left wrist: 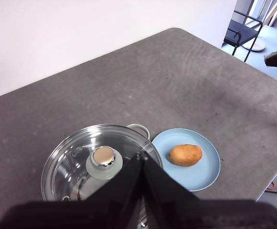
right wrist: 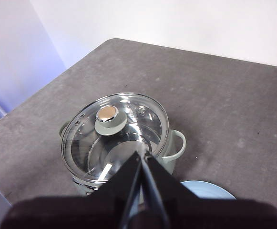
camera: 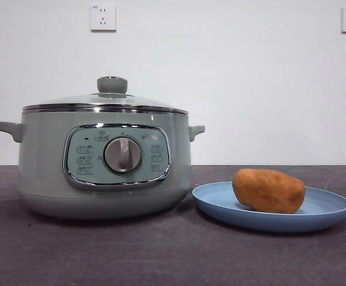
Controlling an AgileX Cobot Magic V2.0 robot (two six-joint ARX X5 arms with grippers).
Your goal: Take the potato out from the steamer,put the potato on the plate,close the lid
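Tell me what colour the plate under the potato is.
Matte light blue. The plate shows best in the front view, with the potato resting on it.

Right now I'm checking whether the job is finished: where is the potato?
In the front view the potato lies on the blue plate, just right of the steamer, whose lid is on.

Grey table [camera: 161, 256], wall sockets [camera: 102, 18], chair [left wrist: 243, 31]
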